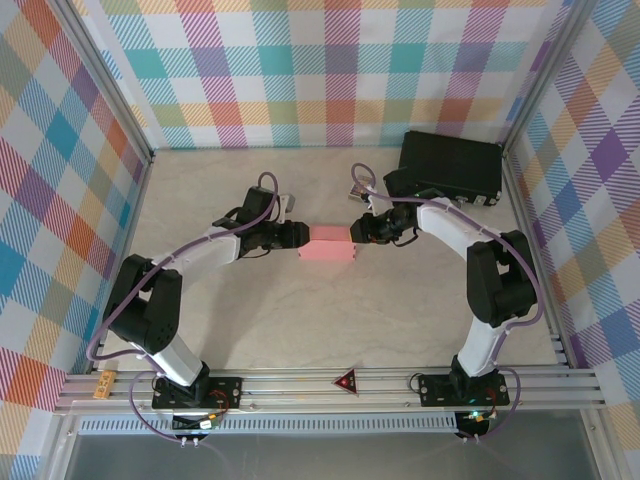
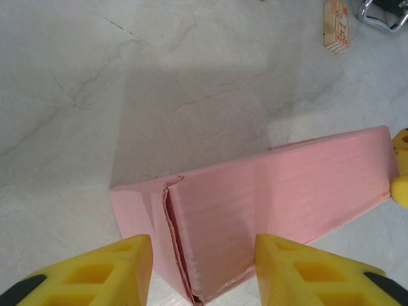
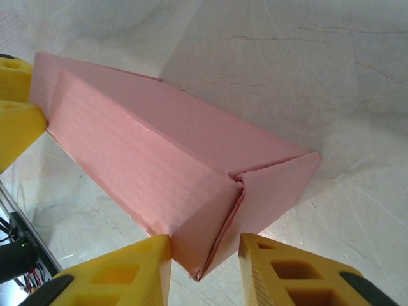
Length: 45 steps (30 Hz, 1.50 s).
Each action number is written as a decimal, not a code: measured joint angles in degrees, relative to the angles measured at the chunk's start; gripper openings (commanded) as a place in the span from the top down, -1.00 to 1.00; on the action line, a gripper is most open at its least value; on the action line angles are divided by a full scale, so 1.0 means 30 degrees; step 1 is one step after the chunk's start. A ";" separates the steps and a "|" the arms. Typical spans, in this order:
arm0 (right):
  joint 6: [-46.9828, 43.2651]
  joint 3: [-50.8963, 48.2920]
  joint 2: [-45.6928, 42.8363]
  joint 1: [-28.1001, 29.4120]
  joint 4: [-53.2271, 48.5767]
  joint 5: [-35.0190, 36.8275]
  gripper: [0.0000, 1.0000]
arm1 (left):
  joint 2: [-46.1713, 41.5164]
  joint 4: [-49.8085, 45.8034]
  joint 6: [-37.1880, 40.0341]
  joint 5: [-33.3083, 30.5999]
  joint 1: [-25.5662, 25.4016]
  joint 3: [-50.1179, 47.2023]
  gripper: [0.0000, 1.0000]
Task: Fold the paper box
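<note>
The paper box [image 1: 332,245] is a salmon-pink closed oblong lying mid-table between my two grippers. My left gripper [image 1: 302,236] is at its left end. In the left wrist view the box [image 2: 287,185] has its seamed end between the yellow fingers of that gripper [image 2: 204,241], which stand open and flank it. My right gripper [image 1: 356,232] is at the right end. In the right wrist view the box [image 3: 140,140] pokes its bulging end seam into the open gripper [image 3: 205,239]. One finger touches the corner and a sliver of table shows beside the other.
A black hard case [image 1: 450,165] lies at the back right corner. A small printed card packet [image 2: 336,25] and a shiny metal piece [image 2: 382,16] lie beyond the box. Plaid walls enclose the table on three sides, and a rail [image 1: 330,385] runs along the front.
</note>
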 measured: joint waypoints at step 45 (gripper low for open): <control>-1.9649 0.1661 0.1013 0.2623 0.0911 0.1894 -0.52 | -0.0036 -0.0117 0.1464 0.0721 0.0015 -0.0007 0.29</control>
